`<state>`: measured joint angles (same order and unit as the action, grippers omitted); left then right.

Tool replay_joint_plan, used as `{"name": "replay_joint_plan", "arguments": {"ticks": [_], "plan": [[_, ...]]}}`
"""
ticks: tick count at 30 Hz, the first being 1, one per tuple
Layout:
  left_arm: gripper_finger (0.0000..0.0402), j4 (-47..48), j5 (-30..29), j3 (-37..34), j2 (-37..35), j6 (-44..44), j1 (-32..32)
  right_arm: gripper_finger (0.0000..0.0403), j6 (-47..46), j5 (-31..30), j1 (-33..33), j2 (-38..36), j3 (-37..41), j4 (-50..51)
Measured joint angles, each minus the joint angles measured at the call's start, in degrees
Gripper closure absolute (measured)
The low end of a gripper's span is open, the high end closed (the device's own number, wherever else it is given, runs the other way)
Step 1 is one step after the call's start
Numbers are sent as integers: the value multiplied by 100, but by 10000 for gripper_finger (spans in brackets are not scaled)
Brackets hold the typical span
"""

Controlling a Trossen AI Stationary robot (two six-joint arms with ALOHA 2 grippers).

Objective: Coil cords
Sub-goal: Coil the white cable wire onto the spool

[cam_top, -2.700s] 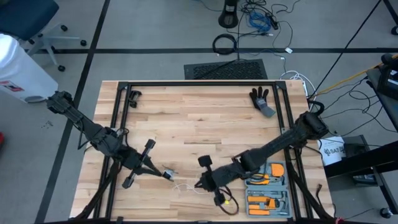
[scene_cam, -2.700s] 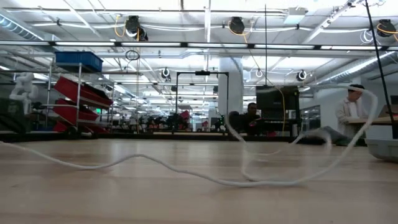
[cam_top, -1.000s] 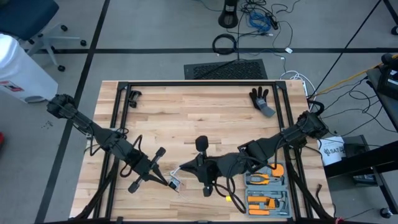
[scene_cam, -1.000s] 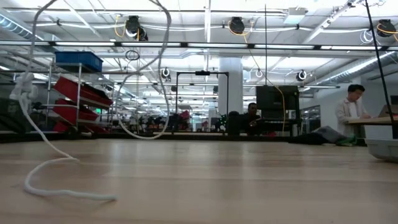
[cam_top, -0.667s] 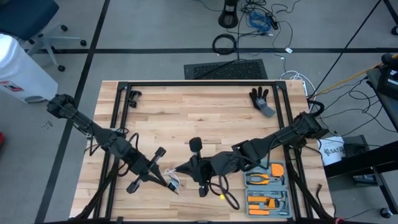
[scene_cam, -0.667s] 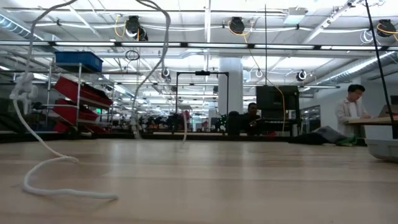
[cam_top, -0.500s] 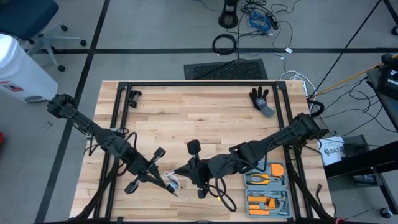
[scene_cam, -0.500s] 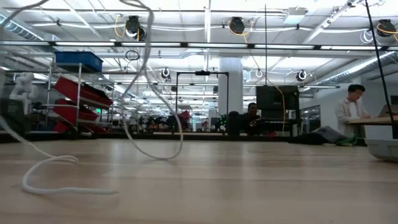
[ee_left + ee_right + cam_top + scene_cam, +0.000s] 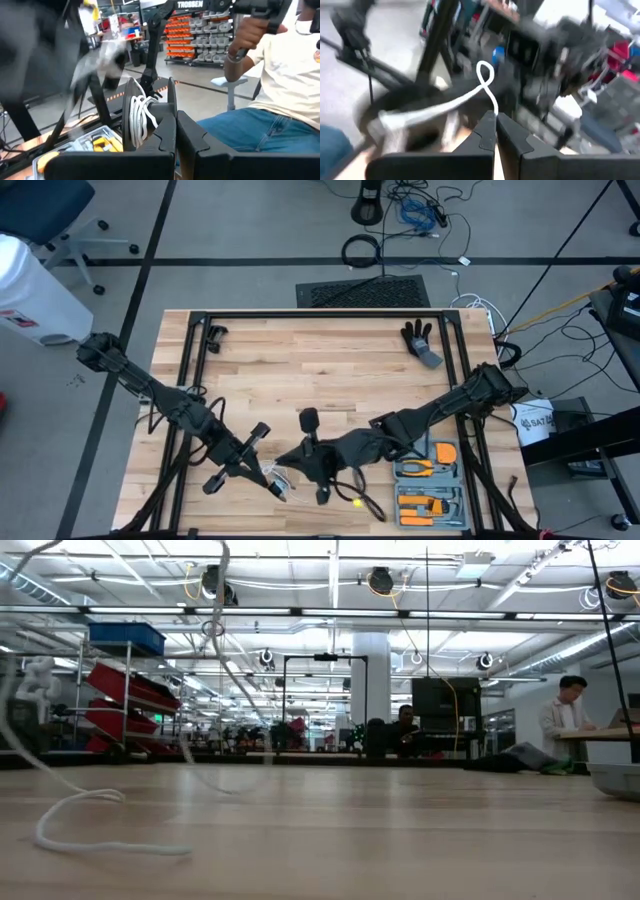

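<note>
The thin white string-like cord (image 9: 283,479) and its small round black disc-shaped reel (image 9: 276,483) sit near the front edge of the pale wooden table (image 9: 320,380) in the high view, between the two dark arms. The left gripper (image 9: 268,477) is pressed shut on the reel there, and the right gripper (image 9: 285,457) has edged closer in from the right over the last second, so the two tips now almost meet. An orange-and-grey tool tray (image 9: 430,485) lies to the right and a black glove (image 9: 420,340) at the far edge.

In the low view, a loose tail of cord (image 9: 95,830) still lies on the table, while the hanging loop that swung across the middle a moment ago has drawn up and away. That suggests slack is being taken onto the reel.

The left wrist view shows several white turns (image 9: 141,117) already wound between the black reel flanges (image 9: 131,112), held by the closed fingers (image 9: 165,140).

The right wrist view shows its fingers (image 9: 487,132) pinched on the cord, which rises in a small loop (image 9: 485,75) and trails off. Judging by the tail left, winding is partly done.
</note>
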<state>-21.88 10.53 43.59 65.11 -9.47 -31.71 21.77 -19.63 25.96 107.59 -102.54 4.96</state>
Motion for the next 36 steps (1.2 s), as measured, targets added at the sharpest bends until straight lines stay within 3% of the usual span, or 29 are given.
{"name": "replay_joint_plan", "arguments": {"ticks": [7,18,31,36], "plan": [[400,-1,-5,0,17,116,122,403,16,8,195,-86,-189,-11],[400,8,-27,0,17,391,282,403,-127,93,-13,-61,-205,69],[400,-47,58,0,19,461,280,403,-764,828,-297,-58,-208,676],[400,-85,153,0,19,465,267,403,-944,1549,-471,-58,-208,740]]}}
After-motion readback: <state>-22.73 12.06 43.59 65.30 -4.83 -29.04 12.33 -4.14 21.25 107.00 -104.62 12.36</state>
